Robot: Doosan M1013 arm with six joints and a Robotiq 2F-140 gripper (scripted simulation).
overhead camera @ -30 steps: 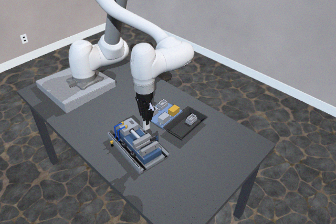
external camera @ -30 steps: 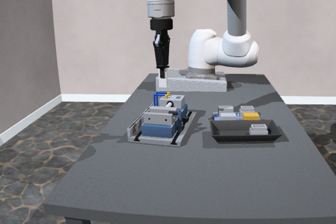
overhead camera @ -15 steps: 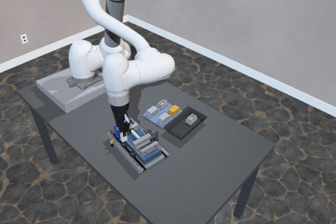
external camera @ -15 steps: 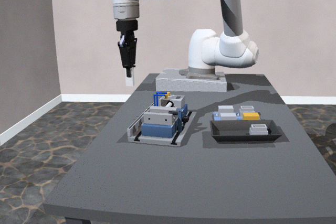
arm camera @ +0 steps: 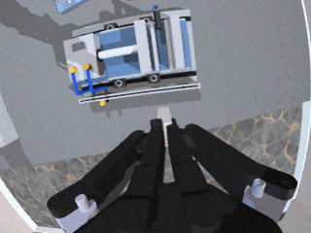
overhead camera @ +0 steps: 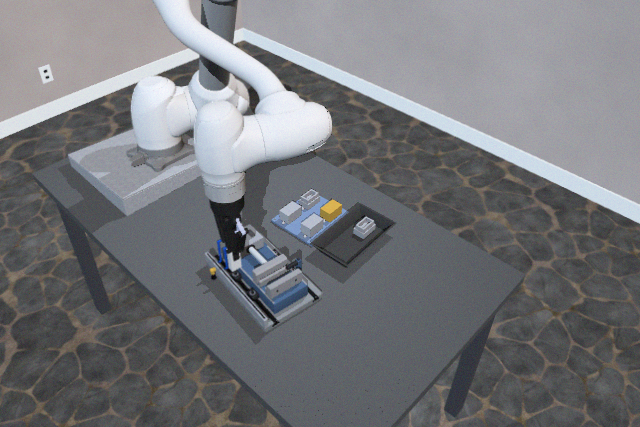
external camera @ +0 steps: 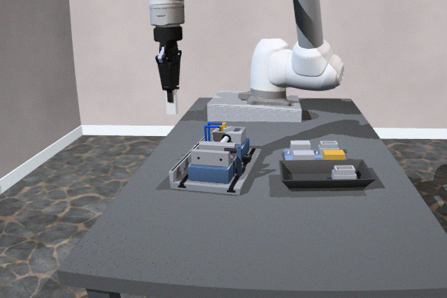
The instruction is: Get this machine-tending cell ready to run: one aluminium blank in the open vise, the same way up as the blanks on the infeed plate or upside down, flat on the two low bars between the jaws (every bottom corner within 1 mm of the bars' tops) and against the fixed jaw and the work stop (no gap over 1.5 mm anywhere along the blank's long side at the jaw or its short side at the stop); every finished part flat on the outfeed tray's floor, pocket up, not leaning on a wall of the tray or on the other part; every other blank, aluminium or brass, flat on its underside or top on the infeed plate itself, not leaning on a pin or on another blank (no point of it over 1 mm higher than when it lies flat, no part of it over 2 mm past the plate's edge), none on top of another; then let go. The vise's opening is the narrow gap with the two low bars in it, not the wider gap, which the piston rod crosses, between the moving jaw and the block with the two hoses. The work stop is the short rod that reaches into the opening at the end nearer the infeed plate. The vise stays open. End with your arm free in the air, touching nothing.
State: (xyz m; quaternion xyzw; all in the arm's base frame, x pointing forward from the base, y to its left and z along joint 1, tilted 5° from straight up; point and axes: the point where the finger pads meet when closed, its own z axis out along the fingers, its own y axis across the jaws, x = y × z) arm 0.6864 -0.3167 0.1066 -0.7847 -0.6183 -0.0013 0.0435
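Note:
My gripper (overhead camera: 235, 260) (external camera: 171, 107) (arm camera: 164, 116) is shut and empty, high beside the vise's long side with the hoses. The vise opening, between the moving jaw (overhead camera: 269, 269) (arm camera: 142, 46) and fixed jaw (overhead camera: 284, 283) (arm camera: 178, 44), shows no blank; the work stop (arm camera: 156, 18) reaches in at one end. On the infeed plate (overhead camera: 292, 229) (external camera: 286, 156) stand two aluminium blanks, one (overhead camera: 290, 211) (external camera: 300, 145) and another (overhead camera: 311, 225) (external camera: 303, 154), a brass blank (overhead camera: 330, 210) (external camera: 333, 154) and a finished part (overhead camera: 309, 198) (external camera: 328, 145), pocket up. Another finished part (overhead camera: 364, 227) (external camera: 343, 172) sits pocket up in the outfeed tray (external camera: 310, 166).
The hose block (external camera: 238, 135) (arm camera: 78, 50) and blue hoses (arm camera: 89, 83) rise at one vise end. The piston rod (overhead camera: 256, 254) (arm camera: 119, 51) crosses the wider gap. A long rail (arm camera: 141, 93) runs along the vise's side nearest my gripper. The robot's base block (external camera: 252, 112) is behind.

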